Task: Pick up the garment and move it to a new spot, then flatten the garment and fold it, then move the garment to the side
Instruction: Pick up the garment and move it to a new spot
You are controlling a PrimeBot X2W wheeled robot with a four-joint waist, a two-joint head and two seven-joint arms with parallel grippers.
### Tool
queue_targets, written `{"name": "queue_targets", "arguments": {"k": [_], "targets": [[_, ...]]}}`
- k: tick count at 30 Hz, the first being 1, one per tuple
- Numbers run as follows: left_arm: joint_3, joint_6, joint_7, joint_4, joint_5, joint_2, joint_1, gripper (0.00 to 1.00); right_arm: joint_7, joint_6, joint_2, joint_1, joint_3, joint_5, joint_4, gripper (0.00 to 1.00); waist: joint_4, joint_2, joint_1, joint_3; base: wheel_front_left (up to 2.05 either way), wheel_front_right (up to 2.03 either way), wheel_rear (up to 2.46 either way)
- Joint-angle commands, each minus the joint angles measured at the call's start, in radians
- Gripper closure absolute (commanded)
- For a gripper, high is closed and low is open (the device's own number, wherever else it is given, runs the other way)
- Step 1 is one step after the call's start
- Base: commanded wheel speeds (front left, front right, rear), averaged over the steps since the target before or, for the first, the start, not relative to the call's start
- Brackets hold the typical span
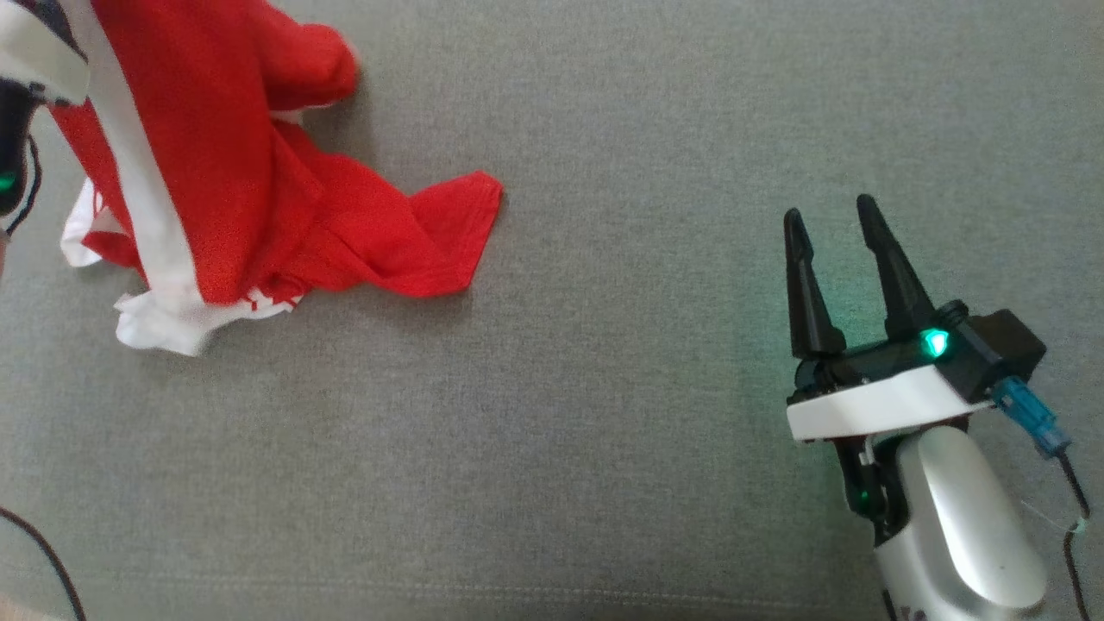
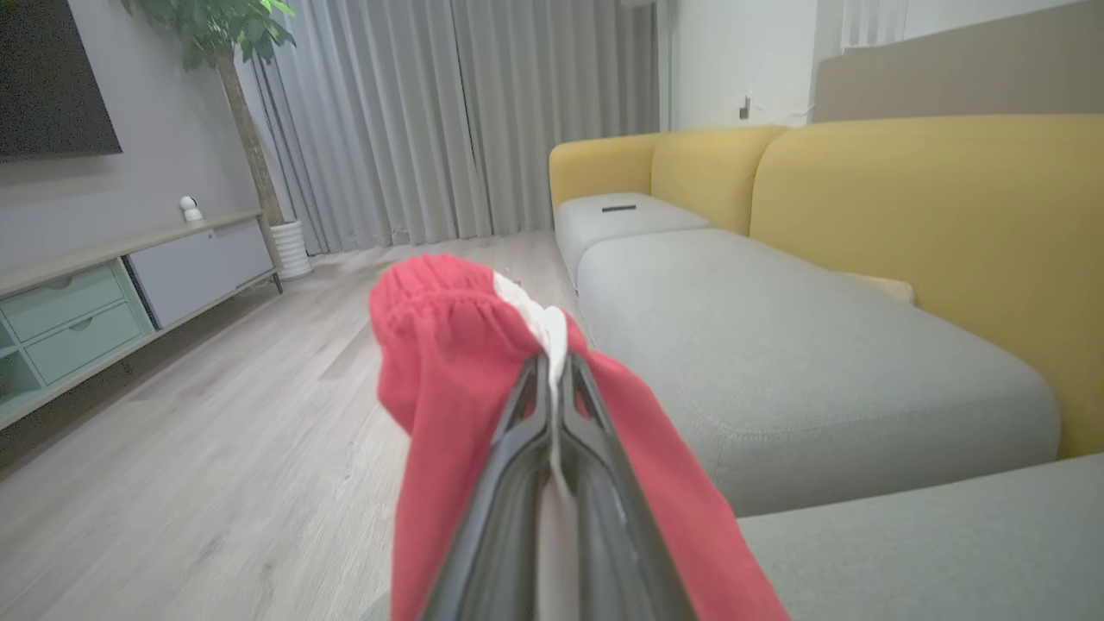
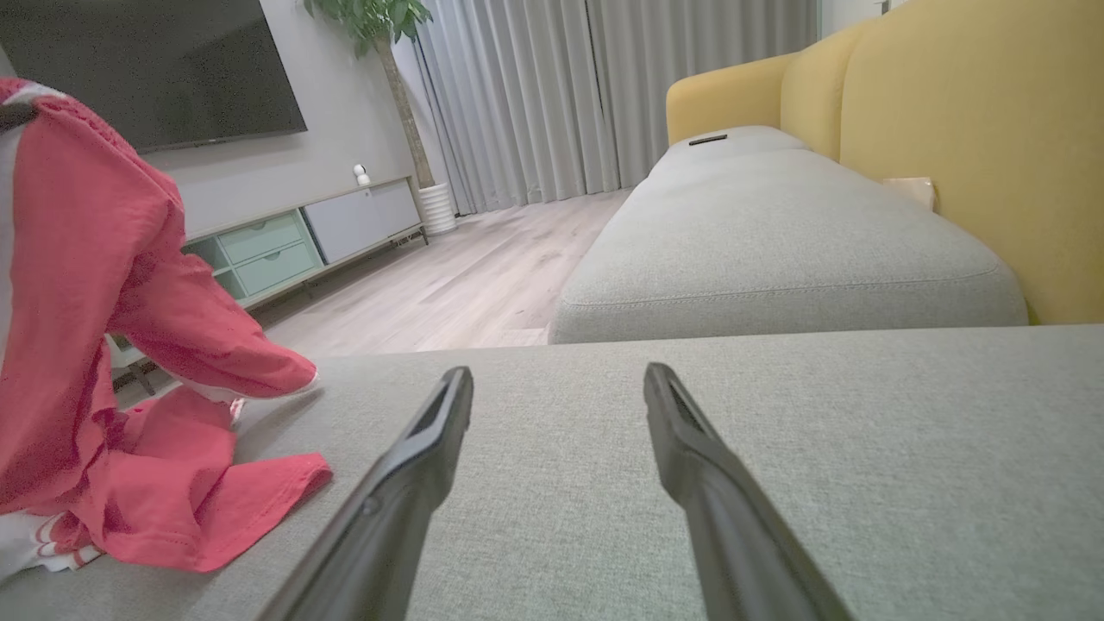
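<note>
Left tool (image 2: 552,358) is clamped together on a white-trimmed bit of the red garment (image 1: 224,172). The top of the cloth hangs raised from it. Lower folds and one tail lie on the grey sofa cushion (image 1: 604,388), far-left side. Right tool (image 1: 832,216): fingers apart, holding nothing, low over the cushion's right side, well apart from the garment.
</note>
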Motion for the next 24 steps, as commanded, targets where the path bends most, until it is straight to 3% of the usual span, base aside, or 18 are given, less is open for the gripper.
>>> {"name": "queue_targets", "arguments": {"k": [1, 12, 24], "targets": [[0.044, 0.008, -0.012, -0.035, 0.005, 0.063, -0.027, 1.00, -0.009, -0.001, -0.002, 0.002, 0.026, 0.007, -0.027, 0.00, -0.002, -0.0001, 0.0001, -0.016, 0.00, 0.00, 0.00], [0.048, 0.046, 0.024, -0.266, -0.045, 0.001, 0.068, 1.00, -0.009, -0.001, -0.002, 0.021, 0.034, 0.051, -0.018, 0.00, -0.053, -0.0001, 0.0001, -0.103, 0.00, 0.00, 0.00], [-0.020, 0.153, 0.080, -0.481, -0.100, -0.225, 0.099, 1.00, -0.009, -0.001, -0.002, 0.005, 0.052, 0.095, -0.031, 0.00, -0.199, -0.0001, 0.0001, -0.137, 0.00, 0.00, 0.00]]}}
